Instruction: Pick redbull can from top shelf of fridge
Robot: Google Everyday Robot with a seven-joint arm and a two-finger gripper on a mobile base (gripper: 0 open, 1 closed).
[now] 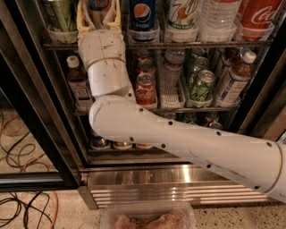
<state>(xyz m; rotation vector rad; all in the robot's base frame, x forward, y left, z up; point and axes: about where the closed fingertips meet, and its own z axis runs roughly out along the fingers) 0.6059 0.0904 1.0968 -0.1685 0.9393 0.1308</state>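
The redbull can (98,6), blue with red lettering, is at the left of the top shelf (196,44) of the fridge (40,112), its top cut off by the frame edge. My gripper (98,15) has reached up into the fridge on the white arm. Its cream fingers (82,17) are closed on the can, against its sides. The can is lifted off the shelf. A green-striped can (60,13) is just left of it and a Pepsi can (144,13) just right.
Further right on the top shelf stand a 7up can (181,13), a water bottle (216,15) and a Coca-Cola can (259,15). Lower racks hold Coke cans (145,87), green cans (202,85) and bottles. Cables (22,147) lie on the floor at left. A plastic tub (147,217) sits below the steel base panel (170,183).
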